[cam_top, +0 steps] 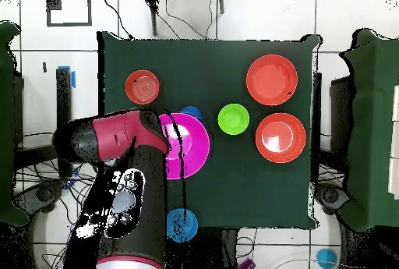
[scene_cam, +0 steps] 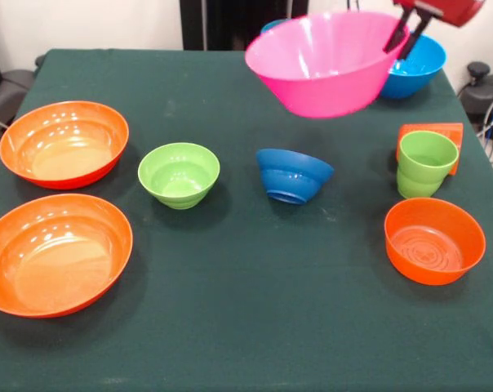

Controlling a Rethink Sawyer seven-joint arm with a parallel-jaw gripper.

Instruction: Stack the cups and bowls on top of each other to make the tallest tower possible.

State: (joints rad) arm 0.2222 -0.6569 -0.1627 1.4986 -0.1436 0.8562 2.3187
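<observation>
Front view, left to right. Two wide shallow orange bowls sit at the left edge of the table (scene_cam: 230,343), the farther one (scene_cam: 64,144) behind the nearer one (scene_cam: 57,254), both upright and empty, apart from each other. I judge them the natural base for a tower, being the widest and flattest pieces. Next comes the small lime green bowl (scene_cam: 179,174), upright, with stepped rings inside. The small dark blue bowl (scene_cam: 294,175) lies tipped, its foot turned toward the camera.

Above and behind it, the big pink bowl (scene_cam: 326,61) hangs clear of the table, tilted, because my gripper (scene_cam: 403,33) pinches its right rim: one finger shows inside the wall and one outside, closed on the thin plastic. A rim pinch leaves the bowl hanging off-level, so I judge it will need levelling before it is set down. A sky blue bowl (scene_cam: 414,65) stands partly hidden behind it.

At the right, the lime green cup (scene_cam: 426,163) stands upright with its stepped base; the orange cup (scene_cam: 433,135) lies behind it, mostly hidden. The smaller orange bowl (scene_cam: 434,240) sits nearest, ringed inside.

All pieces are glossy moulded plastic; the cloth is matte dark green. No stack exists yet.
</observation>
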